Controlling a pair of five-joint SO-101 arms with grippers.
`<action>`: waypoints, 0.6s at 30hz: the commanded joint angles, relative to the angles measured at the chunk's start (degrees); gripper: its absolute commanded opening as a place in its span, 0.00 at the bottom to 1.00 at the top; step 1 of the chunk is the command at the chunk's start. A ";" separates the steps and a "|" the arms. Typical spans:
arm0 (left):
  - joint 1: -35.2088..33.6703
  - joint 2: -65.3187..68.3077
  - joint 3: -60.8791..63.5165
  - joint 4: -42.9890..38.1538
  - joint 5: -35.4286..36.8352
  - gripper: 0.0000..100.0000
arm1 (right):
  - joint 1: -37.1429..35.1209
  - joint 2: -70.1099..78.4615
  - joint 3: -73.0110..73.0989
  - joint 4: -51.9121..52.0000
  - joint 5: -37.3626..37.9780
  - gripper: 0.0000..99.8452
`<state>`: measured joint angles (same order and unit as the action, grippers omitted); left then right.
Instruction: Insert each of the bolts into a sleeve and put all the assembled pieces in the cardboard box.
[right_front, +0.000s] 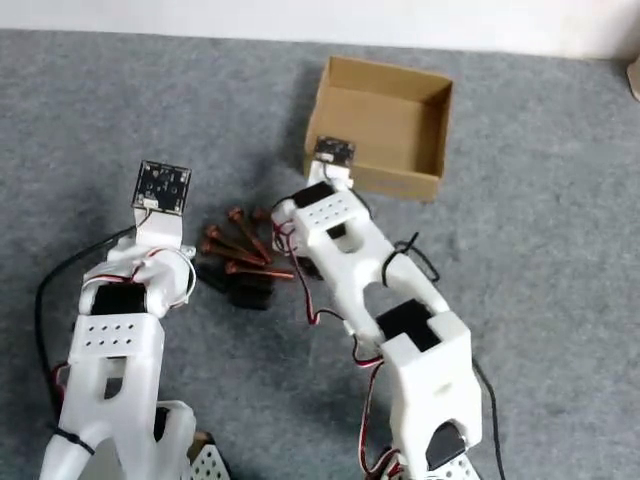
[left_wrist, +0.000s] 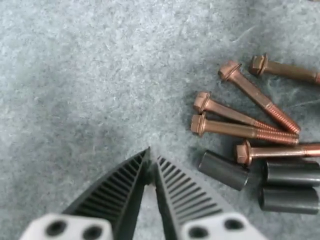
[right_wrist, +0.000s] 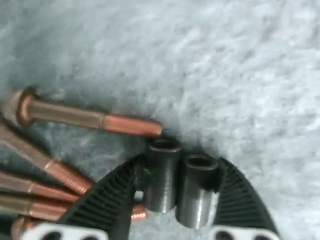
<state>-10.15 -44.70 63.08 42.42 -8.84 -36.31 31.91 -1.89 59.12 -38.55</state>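
Both grippers sit low over the grey carpet (right_front: 120, 100). On the right gripper (right_wrist: 180, 167) the jaws are partly open with two sleeves (right_wrist: 162, 175) lying side by side between them. It brackets the pair, though I can't say it is pressing on either. Next to it the left gripper (left_wrist: 151, 162) is pinched fully closed with nothing in it. Just beyond the right gripper stands the cardboard box (right_front: 395, 182), with nothing showing inside. Between the two grippers lie the copper-coloured bolts (left_wrist: 235, 129), fanned out loose with their heads toward the left gripper. A third sleeve (left_wrist: 223, 170) rests just to the right of the left gripper's tips. To my eye the bolts look hard and weighty, best taken across the plain shank near the head so the thread stays free. The sleeves seem stiff, smooth and apt to roll, so I'd clamp one alone, mid-length.
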 joint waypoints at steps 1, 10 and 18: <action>0.04 -0.22 -0.40 -1.05 -0.09 0.01 | -1.01 1.89 -0.57 -0.84 0.00 0.08; 0.04 -0.22 -0.40 -1.05 -0.09 0.01 | -0.75 1.63 -0.57 -0.48 0.09 0.01; 0.04 -0.22 -0.40 -1.05 -0.09 0.01 | -0.66 -5.49 -0.22 3.56 0.09 0.01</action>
<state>-10.15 -44.70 63.08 42.33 -8.84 -36.13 30.07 -2.15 61.32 -38.55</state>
